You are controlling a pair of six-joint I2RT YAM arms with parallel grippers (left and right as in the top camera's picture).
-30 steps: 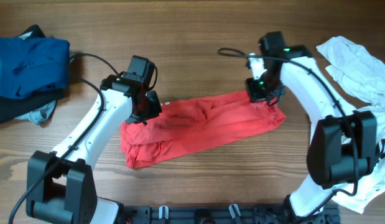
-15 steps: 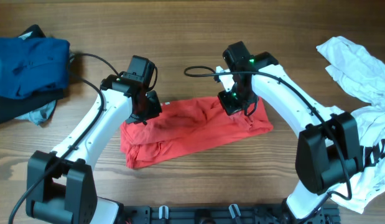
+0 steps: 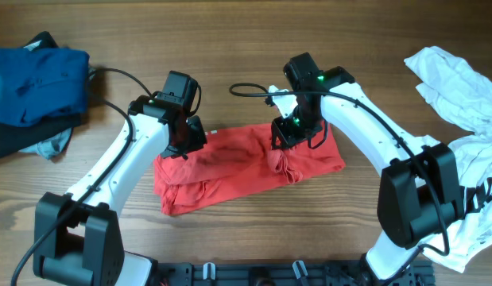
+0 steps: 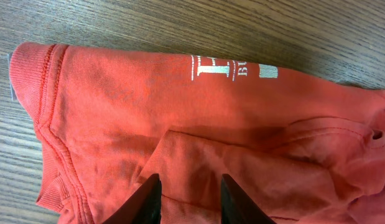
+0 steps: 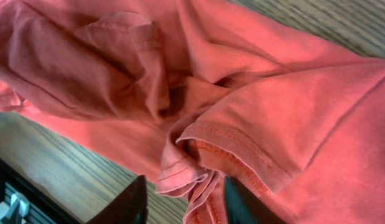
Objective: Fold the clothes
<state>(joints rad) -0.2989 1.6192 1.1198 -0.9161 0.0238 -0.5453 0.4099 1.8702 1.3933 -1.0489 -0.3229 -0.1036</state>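
– Two arms over red shirt [image 3: 230,171]. Status of left gripper [image 4: 189,199]?
– Part open and empty, above the shirt.
– And right gripper [image 5: 183,202]?
– Spread, sleeve hem lying loose between fingers [image 5: 127,202].
– Shirt location?
– Mid-table [image 3: 230,48], bunched into a long strip, right end doubled over. Blue shirt [image 3: 35,75] far left, white shirts [image 3: 456,79] far right.

The T-shirt [image 3: 246,163] in the middle is plain red, with white lettering [image 4: 232,68] and stitching of the same red. At the far left a deep blue garment [image 3: 35,75] lies over a dark garment [image 3: 11,139]. On the right are white shirts [image 3: 452,79], the near one with black print [image 3: 490,189]. The table [image 3: 230,40] is brown wood grain. The left arm [image 3: 122,163] and right arm [image 3: 373,111] are white with black joints.
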